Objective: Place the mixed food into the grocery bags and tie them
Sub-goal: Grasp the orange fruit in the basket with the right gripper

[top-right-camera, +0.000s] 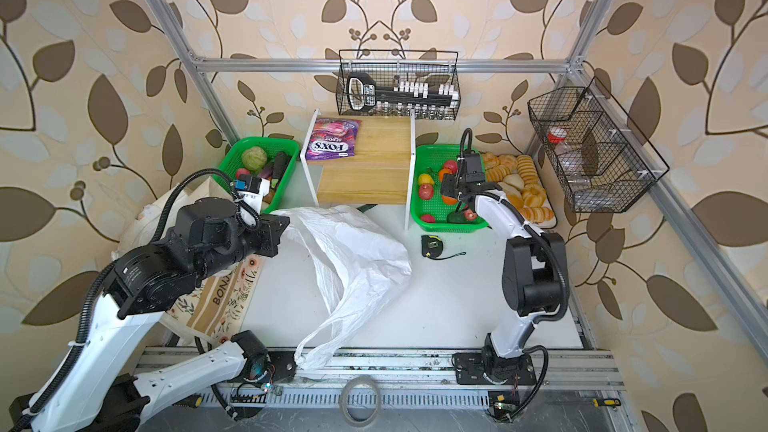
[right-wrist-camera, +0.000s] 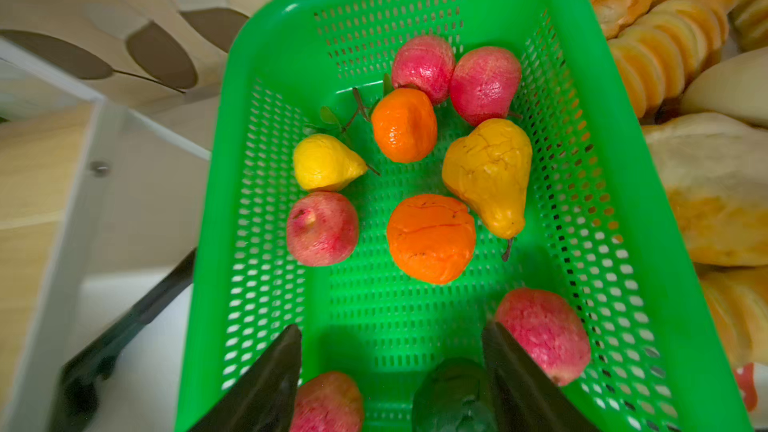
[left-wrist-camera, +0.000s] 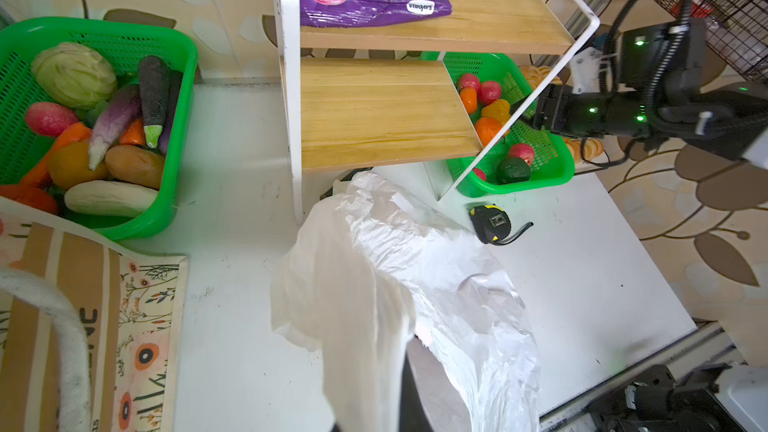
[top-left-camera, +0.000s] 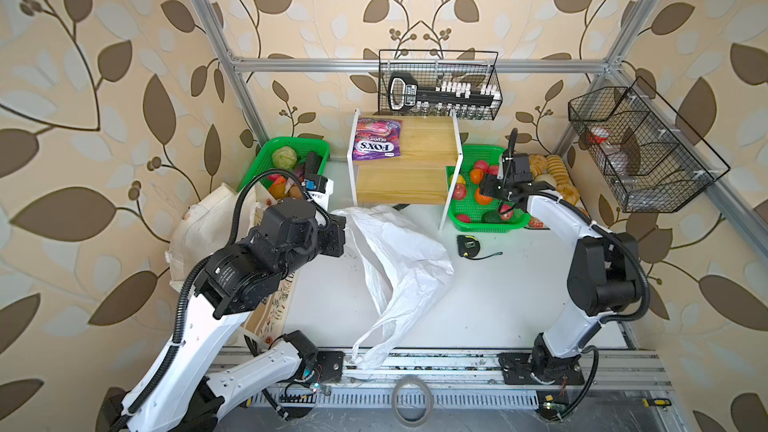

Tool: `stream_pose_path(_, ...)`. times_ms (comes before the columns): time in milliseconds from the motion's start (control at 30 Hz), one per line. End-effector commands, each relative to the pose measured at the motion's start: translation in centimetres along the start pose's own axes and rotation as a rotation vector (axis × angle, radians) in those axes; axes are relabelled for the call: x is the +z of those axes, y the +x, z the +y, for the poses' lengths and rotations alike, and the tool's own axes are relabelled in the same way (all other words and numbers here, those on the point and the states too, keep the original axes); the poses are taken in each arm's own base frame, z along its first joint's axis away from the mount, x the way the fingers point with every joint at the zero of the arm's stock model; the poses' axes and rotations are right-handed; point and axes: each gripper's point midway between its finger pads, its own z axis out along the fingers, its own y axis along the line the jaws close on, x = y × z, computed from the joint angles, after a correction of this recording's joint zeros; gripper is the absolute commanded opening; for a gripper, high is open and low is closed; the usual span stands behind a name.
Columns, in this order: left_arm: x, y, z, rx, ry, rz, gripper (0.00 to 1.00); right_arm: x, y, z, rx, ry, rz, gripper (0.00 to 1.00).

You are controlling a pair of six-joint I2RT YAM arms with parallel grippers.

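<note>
- Clamps left gripper (top-left-camera: 343, 238) shut, seemingly on the white plastic bag (top-left-camera: 399, 259), middle of the counter (top-left-camera: 498, 305).
- Holds right gripper (right-wrist-camera: 392, 328) spread over green basket (right-wrist-camera: 270, 56) just right of the shelf, near toy orange (right-wrist-camera: 431, 238).

In both top views we look down from high over the front edge of the table (top-left-camera: 498, 305), tilted toward the back wall, far enough off that the whole workspace fits (the pair differ only by a slight sideways shift). The wooden shelf (top-left-camera: 428, 139) sits just above frame centre and the green fruit basket (top-left-camera: 498, 228) right of centre. From the left wrist we look forward and down from well above the table, with the white plastic bag (left-wrist-camera: 374, 284) very close. This view shares the shelf, the tape measure (left-wrist-camera: 490, 224), the basket and the right arm (left-wrist-camera: 623, 110) with the top views. From the right wrist we look steeply down into that basket, so near that it fills most of the frame.
</note>
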Motion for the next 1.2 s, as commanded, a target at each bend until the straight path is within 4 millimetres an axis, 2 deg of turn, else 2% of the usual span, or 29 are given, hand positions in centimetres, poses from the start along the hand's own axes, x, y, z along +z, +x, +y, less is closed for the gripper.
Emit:
stream_pose_path(0,-0.2,-0.6,-0.5,-0.022,0.025,-0.025,0.00,2.7,0.4,-1.2,-0.016,0.085,0.067,0.74)
stream_pose_path(233,0.4,-0.5,-0.3,-0.019,0.007,-0.020,0.00,6.2,-0.4,-2.0,-0.034,0.174,0.089,0.78)
stream_pose_path(533,1.3,-0.5,-0.2,0.019,-0.021,0.011,0.00,9.9,2.7,-1.1,-0.033,0.147,0.196,0.75)
stream_pose_path(667,1.5,-0.3,-0.1,0.028,-0.032,0.024,0.00,11.0,3.9,-1.5,-0.028,0.162,0.229,0.76)
stream_pose_path(800,1.6,-0.4,-0.1,0.030,-0.038,0.026,0.00,11.7,4.3,-1.6,-0.026,0.153,0.242,0.75)
stream_pose_path(867,1.6,-0.5,-0.1,0.030,-0.038,0.025,0.00,11.6,3.9,-1.4,-0.027,0.143,0.229,0.68)
stream_pose_path(1000,1.6,-0.6,-0.2,0.025,-0.032,0.023,0.00,9.9,2.5,-0.7,-0.038,0.112,0.182,0.60)
stream_pose_path(1167,1.3,-0.7,-0.4,0.007,-0.016,0.014,0.00,5.5,-0.1,0.7,-0.029,0.013,0.087,0.52)
